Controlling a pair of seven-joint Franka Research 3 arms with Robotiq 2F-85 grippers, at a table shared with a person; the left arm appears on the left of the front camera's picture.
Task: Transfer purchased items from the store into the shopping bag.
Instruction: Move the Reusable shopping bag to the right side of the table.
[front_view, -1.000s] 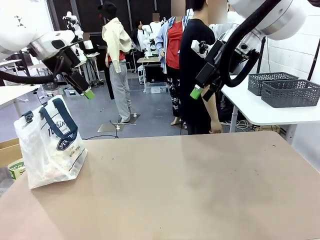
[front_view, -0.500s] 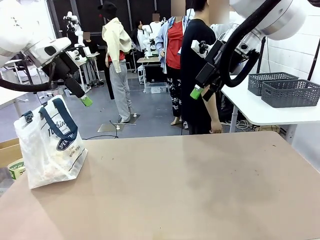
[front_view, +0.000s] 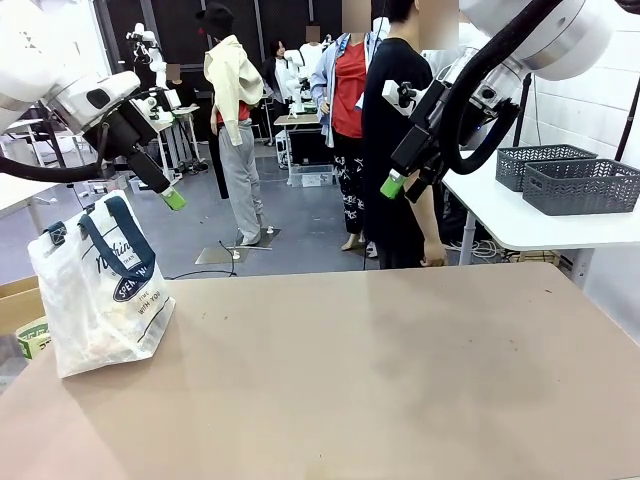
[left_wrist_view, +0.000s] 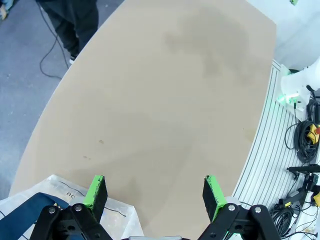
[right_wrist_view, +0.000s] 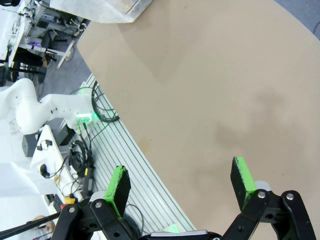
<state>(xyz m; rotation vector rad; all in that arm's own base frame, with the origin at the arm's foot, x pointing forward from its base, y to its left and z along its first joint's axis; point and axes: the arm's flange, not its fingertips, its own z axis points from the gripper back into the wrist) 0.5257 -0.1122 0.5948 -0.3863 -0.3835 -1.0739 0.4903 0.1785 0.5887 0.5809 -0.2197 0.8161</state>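
Left hand (left_wrist_view: 155, 192): released, my green pads stand wide apart with nothing between them; it hangs in the air above the shopping bag (front_view: 100, 290).
Right hand (right_wrist_view: 182, 182): also released and holding nothing, raised high over the far right part of the table (front_view: 400, 370).
Shopping bag: it stands upright at the left edge of the table, navy handles up; in my left wrist view a wide part of it is seen at the lower left.
Step in hand: I judge that I wait for the goods; no dark basket stands on my table.
How to do it well: keep both hands high and open, and keep the bag's mouth free so that an item can drop straight in.
Hard to see: something pale lies inside the bag, but through the cloudy plastic I cannot name it. Two grey baskets (front_view: 570, 180) stand on a side table at right; their contents are hidden.
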